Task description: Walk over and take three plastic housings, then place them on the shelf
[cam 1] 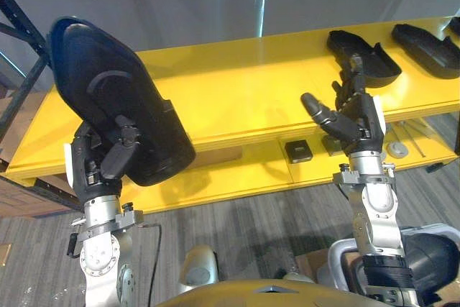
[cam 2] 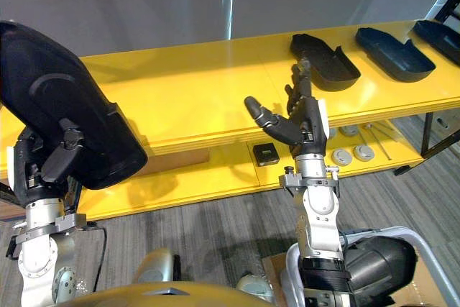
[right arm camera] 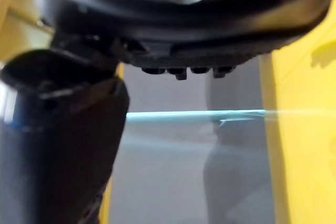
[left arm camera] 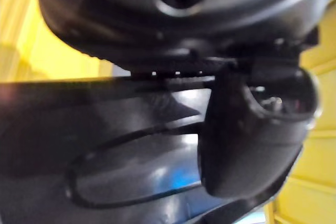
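Left hand (cam 1: 92, 169) grips housing (cam 1: 100, 62) (tilted); right hand (cam 1: 357, 124) spread.

The held housing (cam 1: 108, 91) sits gripped in the left hand (cam 1: 100, 163), before the shelf (cam 1: 237, 98). Just beyond the right hand (cam 1: 352, 124), a second housing (cam 1: 363, 55) lies on the shelf, with a third housing (cam 1: 425, 48) farther right. On the lower board, a small box (cam 1: 297, 150) lies left of that hand and a disc (cam 1: 397, 149) right.

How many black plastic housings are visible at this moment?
4. One housing is gripped in the left hand. Three lie in a row at the yellow shelf's right end: nearest, middle, and farthest, cut by the view's edge. More may lie beyond.
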